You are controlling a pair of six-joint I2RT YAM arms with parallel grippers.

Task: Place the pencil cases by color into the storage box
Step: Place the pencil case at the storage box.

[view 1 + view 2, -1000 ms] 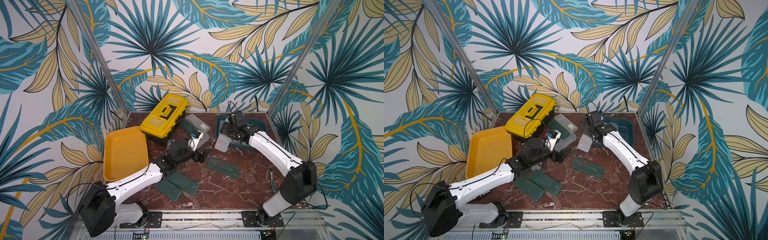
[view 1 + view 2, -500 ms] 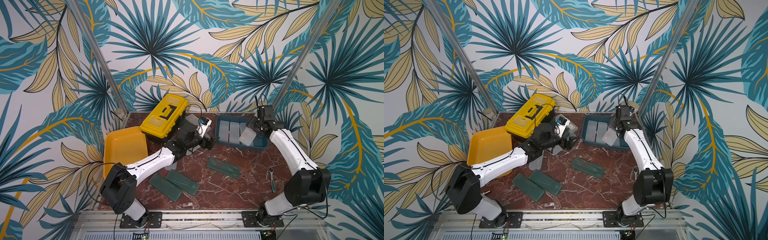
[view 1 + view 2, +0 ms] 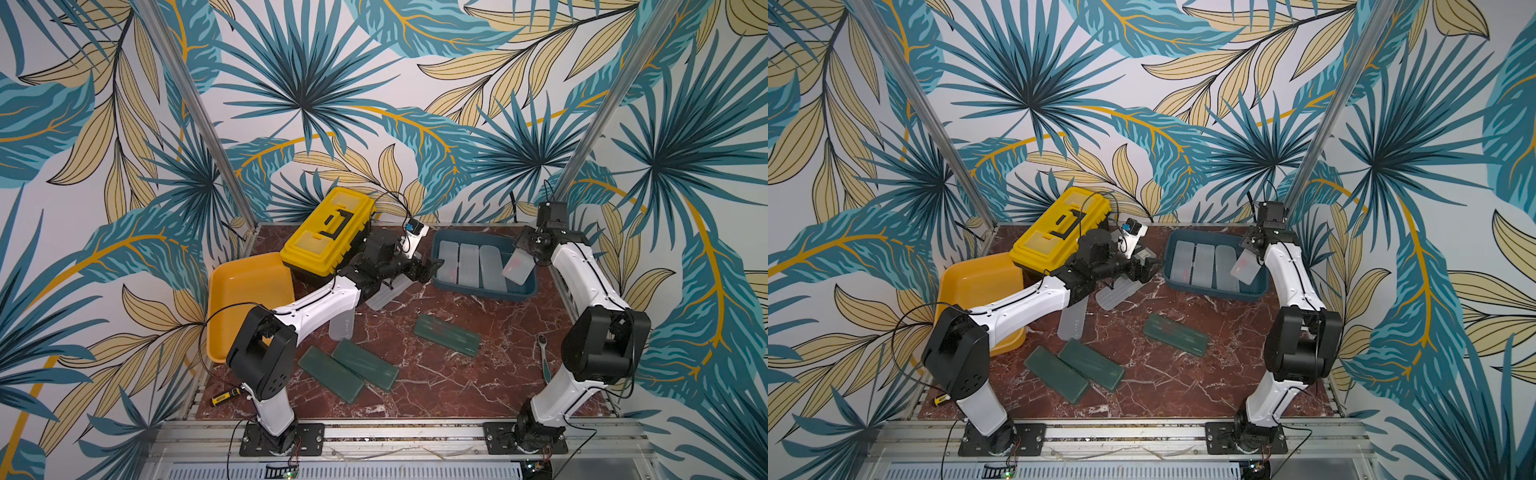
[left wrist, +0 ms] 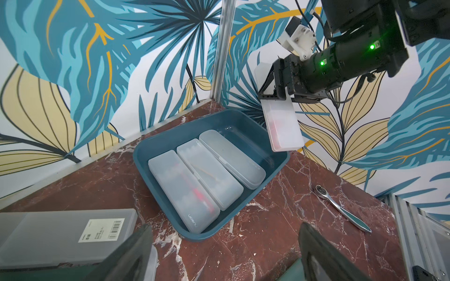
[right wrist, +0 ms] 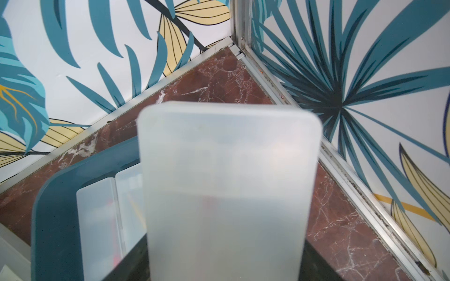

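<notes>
Pencil cases, frosted and green, part sorted.

Both top views. Storage box [image 3: 437, 270], blue, at the rear of the marble table [image 3: 478, 386]: three frosted cases [image 3: 469, 266] lie flat inside, side by side. Held frosted case [image 3: 516, 269]: tilted, over the box's end nearest the right arm, pinched at its upper end by the right gripper [image 3: 527, 250]. Green cases [image 3: 347, 368]: two touching near the front, a third green case [image 3: 446, 340] alone mid-table, all outside the box. Loose frosted cases [image 3: 386, 293]: two on the table, partly under the left arm. Left gripper [image 3: 430, 268]: just beside the box's outer wall. Also present: yellow toolbox [image 3: 328, 237], orange tray [image 3: 245, 291], ratchet [image 3: 544, 359].

Left wrist view. Left fingers [image 4: 131, 253] spread wide, nothing between them. Held frosted case [image 4: 283, 126] hangs above the box's far corner, apart from the three inside. Grey lidded box [image 4: 60, 233] with barcode label lies near.

Right wrist view. Held frosted case [image 5: 229, 189] fills the middle, blurred. The box rim [image 5: 48, 206] shows behind it.
</notes>
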